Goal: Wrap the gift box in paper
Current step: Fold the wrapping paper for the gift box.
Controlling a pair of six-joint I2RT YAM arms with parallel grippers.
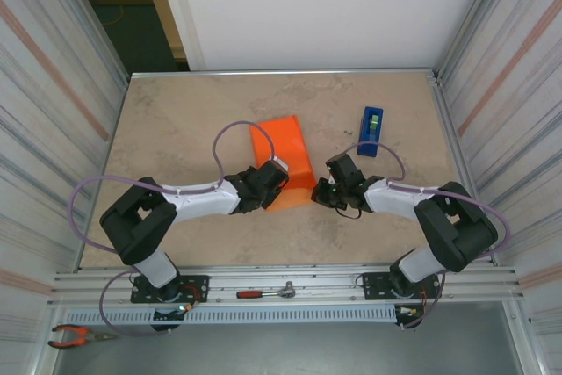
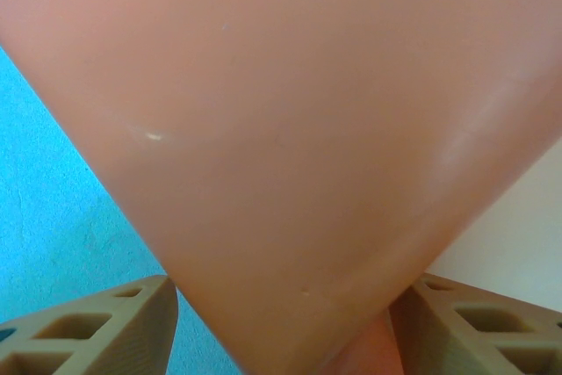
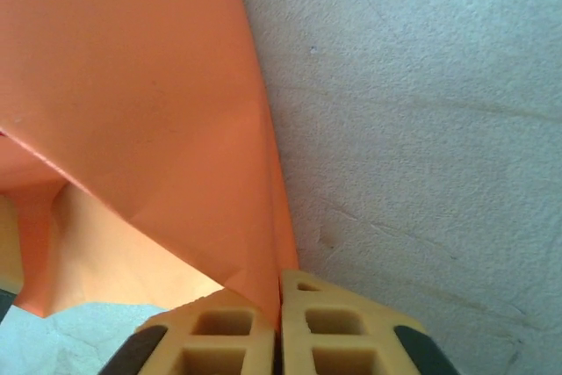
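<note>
Right pincer [image 3: 279,292] — clamped on the paper [image 3: 132,85] edge.

The paper [image 1: 283,157] is being flanked at its near edge by the left gripper [image 1: 272,180] and right gripper [image 1: 319,191], seemingly touching both; the tape dispenser [image 1: 371,131] is being shown behind-right, apart.

The top external camera looks steeply down from high above the orange paper [image 1: 283,148]. The wrist cameras face it at close range from left and right; all views share it.
</note>
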